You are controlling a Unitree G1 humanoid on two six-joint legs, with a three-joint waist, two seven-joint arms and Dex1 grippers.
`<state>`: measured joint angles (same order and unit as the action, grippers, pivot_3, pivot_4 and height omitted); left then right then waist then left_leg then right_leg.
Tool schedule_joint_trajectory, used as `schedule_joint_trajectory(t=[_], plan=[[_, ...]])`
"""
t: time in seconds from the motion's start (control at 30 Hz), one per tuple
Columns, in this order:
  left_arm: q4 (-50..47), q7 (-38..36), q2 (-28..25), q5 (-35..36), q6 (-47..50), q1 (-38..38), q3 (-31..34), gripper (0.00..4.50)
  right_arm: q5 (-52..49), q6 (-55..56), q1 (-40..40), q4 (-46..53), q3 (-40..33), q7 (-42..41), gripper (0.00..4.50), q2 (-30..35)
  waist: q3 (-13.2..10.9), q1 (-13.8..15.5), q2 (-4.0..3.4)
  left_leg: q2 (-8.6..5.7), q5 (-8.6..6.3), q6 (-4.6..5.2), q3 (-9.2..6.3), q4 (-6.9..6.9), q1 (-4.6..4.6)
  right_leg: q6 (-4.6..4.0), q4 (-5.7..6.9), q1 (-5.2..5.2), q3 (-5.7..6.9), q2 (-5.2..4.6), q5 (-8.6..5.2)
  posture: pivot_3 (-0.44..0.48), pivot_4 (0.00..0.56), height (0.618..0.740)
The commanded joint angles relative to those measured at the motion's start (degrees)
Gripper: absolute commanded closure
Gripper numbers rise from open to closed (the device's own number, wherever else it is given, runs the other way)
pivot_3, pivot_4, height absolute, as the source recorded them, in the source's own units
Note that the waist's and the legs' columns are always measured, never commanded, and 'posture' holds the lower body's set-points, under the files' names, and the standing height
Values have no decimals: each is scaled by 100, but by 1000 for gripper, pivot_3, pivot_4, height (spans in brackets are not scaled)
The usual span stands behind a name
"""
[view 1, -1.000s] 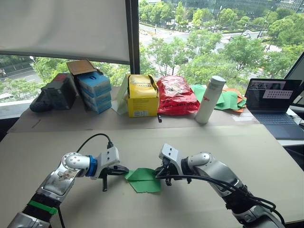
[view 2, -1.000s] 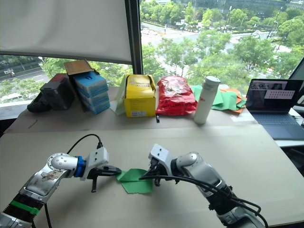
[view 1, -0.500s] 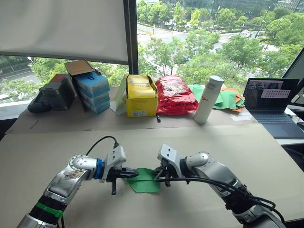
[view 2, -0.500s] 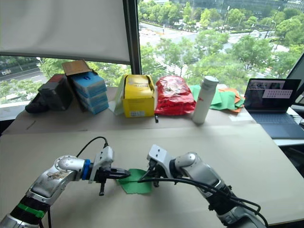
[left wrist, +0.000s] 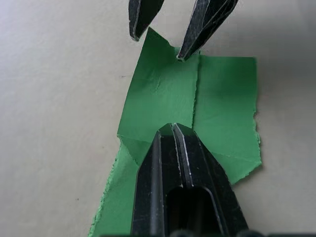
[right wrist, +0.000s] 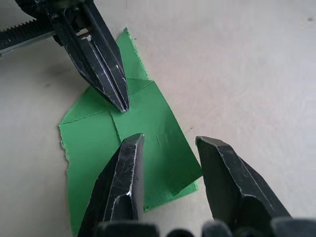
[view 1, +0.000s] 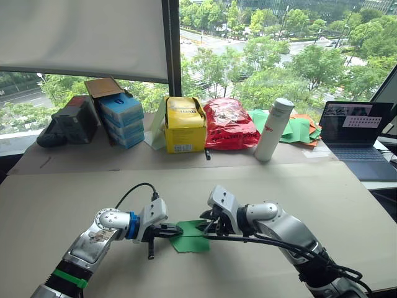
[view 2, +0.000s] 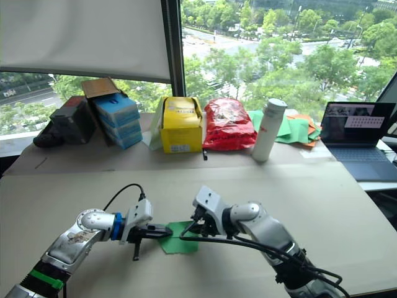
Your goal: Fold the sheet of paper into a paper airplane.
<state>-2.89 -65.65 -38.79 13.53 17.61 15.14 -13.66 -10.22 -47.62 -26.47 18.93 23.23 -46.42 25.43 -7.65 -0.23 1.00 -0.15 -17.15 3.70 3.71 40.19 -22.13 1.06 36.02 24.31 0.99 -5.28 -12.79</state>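
While the left gripper [left wrist: 173, 129], closed, pins the paper [left wrist: 197, 106] flat, the right gripper [right wrist: 170, 143] is partly open opposite, ready to fold.

Bare table [view 1: 74, 192] all round; boxes [view 1: 124, 118] well behind.

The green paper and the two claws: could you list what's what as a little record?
paper: green sheet, partly folded with creases, flat on the table
left gripper: shut, tips pressing on the paper's middle crease
right gripper: open, one finger over the paper, the other past its edge
back of table: boxes, yellow box, red bag, white bottle, laptop, heap of green and orange sheets
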Motion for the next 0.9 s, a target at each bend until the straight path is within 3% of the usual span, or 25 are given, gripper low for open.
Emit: schedule_joint_trajectory(t=[0.03, 0.1, 0.13, 0.33, 0.73, 0.9], plan=[[83, 59, -34, -187, 113, -172, -152, 4500, 184, 456, 60, 217, -25, 217, 3766, 47, 0, 1, 0, 0, 0, -1, 0, -4, 0, -1, -3, 0, 0, 0, 0, 0, 150, 740], [62, 73, -24, -177, 127, -180, -147, 4500, 215, 699, 79, 159, -20, 259, 4437, 17, 0, -1, 0, 0, 1, -1, 1, -8, 1, -1, -5, 0, -1, -1, 0, 0, 150, 740], [57, 79, -20, -176, 133, -181, -149, 4500, 240, 818, 73, 139, -6, 253, 4479, 12, 0, -3, 0, -1, 1, -2, 1, -8, 1, -1, -6, 0, -1, -1, 0, 0, 150, 740], [72, 98, -24, -195, 111, -182, -149, 4500, 667, 1429, 32, -130, 956, -228, 4479, 111, 0, -8, 0, -2, 2, -3, 2, -12, 7, -4, -7, -4, 2, 1, -2, 0, 150, 740], [-66, 200, -48, -179, 146, -282, -119, 4500, 856, 1708, 79, -659, 1012, -224, 4479, -61, 0, -4, 0, -3, 3, -2, 2, -9, 12, -3, -5, -12, 8, 8, -3, 0, 150, 740], [-93, 237, -47, -188, 145, -295, -119, 4500, 1046, 967, 43, -806, 1170, -203, 4479, 82, 0, -2, 0, -3, 3, -3, 2, -10, 14, -3, -4, -13, 11, 8, -3, 0, 150, 740]])
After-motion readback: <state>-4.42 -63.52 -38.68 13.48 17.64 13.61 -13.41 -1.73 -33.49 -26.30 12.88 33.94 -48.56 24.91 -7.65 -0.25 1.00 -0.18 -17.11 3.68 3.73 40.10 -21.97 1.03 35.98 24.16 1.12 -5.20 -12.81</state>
